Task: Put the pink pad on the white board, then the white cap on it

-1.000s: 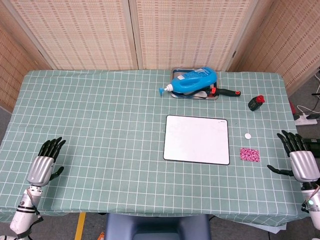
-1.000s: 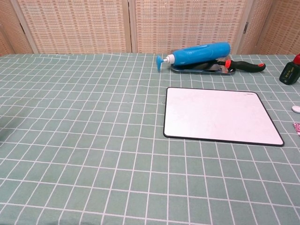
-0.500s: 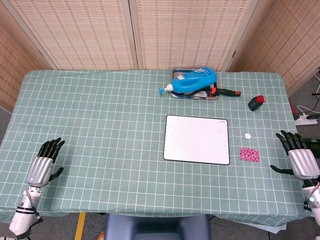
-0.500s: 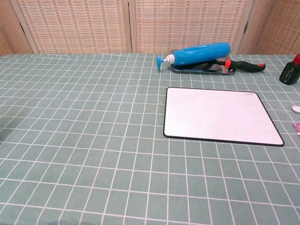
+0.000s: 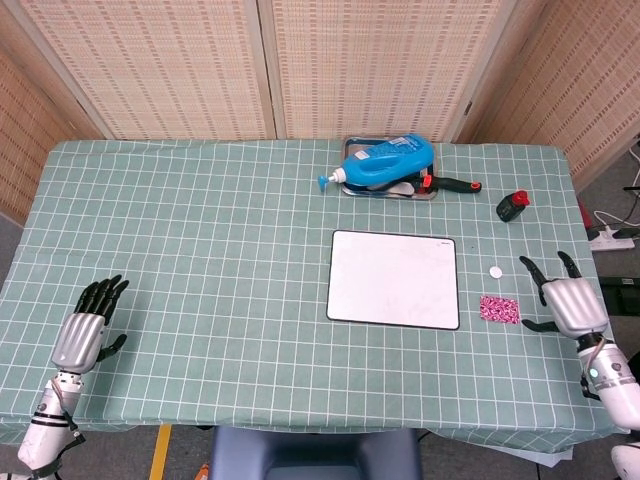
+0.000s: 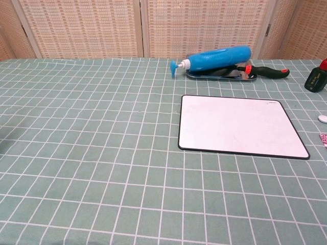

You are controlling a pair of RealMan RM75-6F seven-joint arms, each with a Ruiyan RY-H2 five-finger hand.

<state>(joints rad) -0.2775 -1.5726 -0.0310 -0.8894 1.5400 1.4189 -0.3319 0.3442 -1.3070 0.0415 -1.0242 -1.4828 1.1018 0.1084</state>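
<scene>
Right hand: I see my right hand (image 5: 571,305) in the head view only, palm down over the green checked tablecloth (image 5: 200,250) near the table's right edge, fingers spread apart and holding nothing.
Left hand: my left hand (image 5: 84,333) hovers over the near left corner of the table, fingers apart, nothing in it; the chest view does not show it.
Pink pad: the small pink patterned rectangular pad (image 5: 499,309) lies flat on the cloth just to the left of my right hand, near its thumb but apart from it.
White cap: the small round white cap (image 5: 495,271) sits on the cloth beyond the pad, left of my right hand's fingertips; in the chest view it shows at the right border (image 6: 323,118).
White board: the flat white rectangular board with a dark rim (image 5: 393,278) lies further left of my right hand, past the pad, its surface bare.
Beyond the board: a blue plastic bottle (image 5: 385,164) lies on its side on a metal tray (image 5: 349,150), with a red-and-black handled tool (image 5: 452,184) beside it.
Ahead of my right hand: a small dark green bottle with a red top (image 5: 513,205), well apart from the fingers.
</scene>
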